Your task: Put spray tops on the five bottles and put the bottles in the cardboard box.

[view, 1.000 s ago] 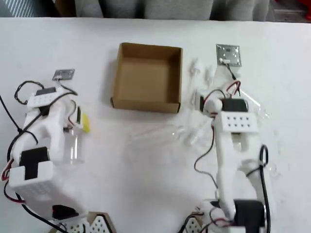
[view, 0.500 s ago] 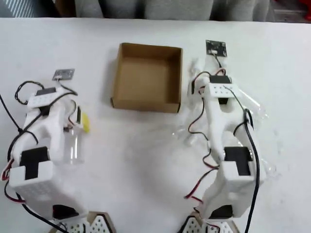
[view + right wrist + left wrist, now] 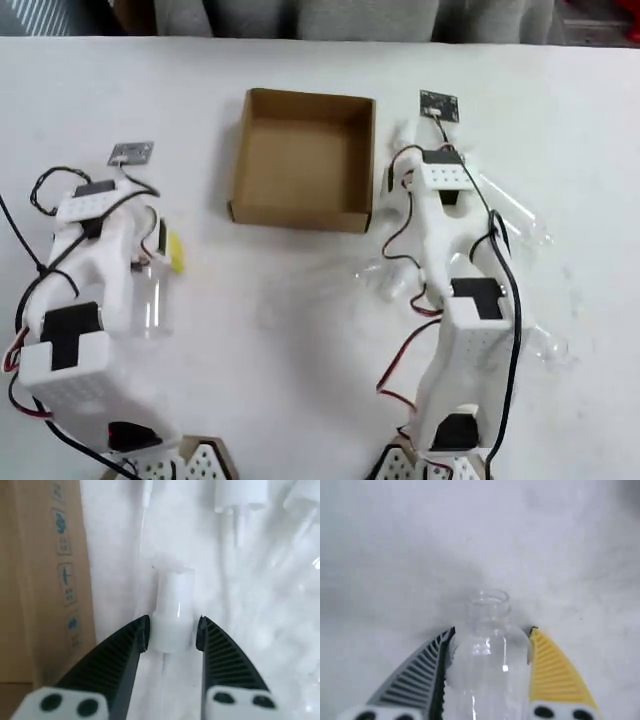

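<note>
My left gripper (image 3: 490, 635) is shut on a clear, capless bottle (image 3: 489, 672), gripped at the shoulder between a grey and a yellow finger. From above, that bottle (image 3: 151, 303) is at the table's left, beside the left arm, with the left gripper (image 3: 160, 262) on it. My right gripper (image 3: 172, 625) is shut on a white spray top (image 3: 172, 607) lying on the table just right of the cardboard box (image 3: 45, 580). In the high view the right gripper (image 3: 405, 160) is next to the box's right wall. The open box (image 3: 303, 215) holds nothing.
More white spray tops (image 3: 240, 495) lie just beyond the held one. Several clear bottles lie loose around the right arm, one at its left (image 3: 385, 275), one at its right (image 3: 520, 215) and one nearer the front (image 3: 550, 345).
The right arm has stretched away from the front edge, carrying its gripper from the loose bottles up to the spray tops beside the box. The left arm and its bottle have stayed put.
</note>
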`<action>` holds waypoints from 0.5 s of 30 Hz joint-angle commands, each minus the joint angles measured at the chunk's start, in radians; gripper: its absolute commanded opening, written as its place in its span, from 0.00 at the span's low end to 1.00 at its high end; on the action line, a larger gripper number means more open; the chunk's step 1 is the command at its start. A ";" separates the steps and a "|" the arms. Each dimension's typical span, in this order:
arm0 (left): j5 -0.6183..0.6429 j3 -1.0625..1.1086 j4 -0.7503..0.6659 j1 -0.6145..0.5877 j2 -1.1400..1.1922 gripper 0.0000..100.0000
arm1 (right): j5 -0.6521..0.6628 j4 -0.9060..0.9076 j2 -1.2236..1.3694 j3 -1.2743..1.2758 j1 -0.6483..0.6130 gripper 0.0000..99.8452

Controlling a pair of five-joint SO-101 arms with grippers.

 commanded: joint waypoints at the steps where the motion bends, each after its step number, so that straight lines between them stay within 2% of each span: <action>1: 0.003 -0.014 -0.032 -0.027 -0.018 0.02 | -0.009 0.022 -0.015 -0.048 -0.001 0.14; 12: 0.003 -0.014 -0.032 -0.027 -0.018 0.02 | 0.002 0.025 -0.004 -0.060 -0.001 0.14; 15: 0.003 -0.012 -0.032 -0.027 -0.018 0.02 | 0.064 0.025 -0.005 -0.064 0.002 0.14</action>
